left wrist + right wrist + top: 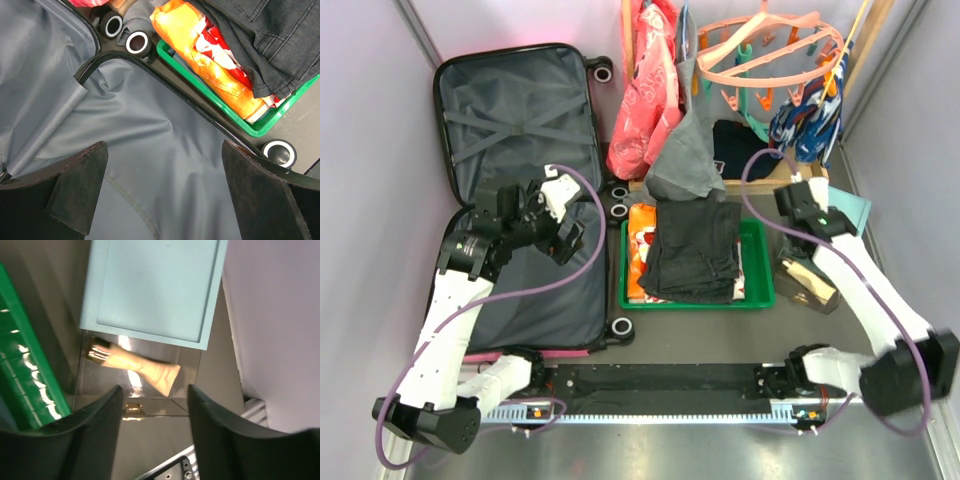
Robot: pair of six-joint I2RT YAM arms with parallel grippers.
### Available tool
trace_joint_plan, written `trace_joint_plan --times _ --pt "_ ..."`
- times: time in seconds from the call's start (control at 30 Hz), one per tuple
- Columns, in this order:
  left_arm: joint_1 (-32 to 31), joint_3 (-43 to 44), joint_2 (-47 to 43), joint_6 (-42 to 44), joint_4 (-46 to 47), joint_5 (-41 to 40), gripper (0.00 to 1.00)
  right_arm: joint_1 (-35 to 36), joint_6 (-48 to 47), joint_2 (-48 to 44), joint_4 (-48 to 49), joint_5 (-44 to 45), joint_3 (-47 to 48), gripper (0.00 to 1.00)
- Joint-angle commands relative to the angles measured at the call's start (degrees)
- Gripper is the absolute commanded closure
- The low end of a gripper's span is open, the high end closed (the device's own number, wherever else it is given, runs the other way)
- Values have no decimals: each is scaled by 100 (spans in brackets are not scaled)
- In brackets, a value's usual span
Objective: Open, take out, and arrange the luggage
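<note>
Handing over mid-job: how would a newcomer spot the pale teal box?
Start at the open pink suitcase on the left, then cross the green tray towards the right wall. There, by the right claw, lies the pale teal box: flat, plain and matte, unlike the shiny packet beside it.

- Green plastic tray (766, 270): shallow, rectangular, lying flat on the dark table surface.
- Dark denim garments (698, 250): folded in a stack inside the tray, covering most of it.
- Orange, red and white printed item (640, 250): at the tray's left end, partly under the denim.
- Grey garment (685, 160): hanging just behind the tray.
- Red-and-pink patterned fabric (645, 100): hanging behind the tray, left of the grey garment.
- Pink peg hanger (770, 45): round, with coloured clips, well behind the tray.
- Blue patterned cloth (808, 120): behind the tray's right end.
- Pale teal flat box (152, 287): right of the tray.
- Glossy clear pack (137, 372): holds a tan item, just right of the tray, beside the teal box.
</note>
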Motion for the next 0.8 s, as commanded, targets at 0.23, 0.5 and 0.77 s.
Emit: trace_joint_plan --times 0.23,0.5,0.77 --pt "-47 179 -102 52 7 60 1 -465 1895 -870 242 -1327 -730 100" --pt "-65 153 -129 87 -1 77 1 -457 3116 -942 348 -1750 -1847 100" --pt "-74 127 -146 149 -19 68 1 -553 3460 -574 972 -1170 -2094 100"
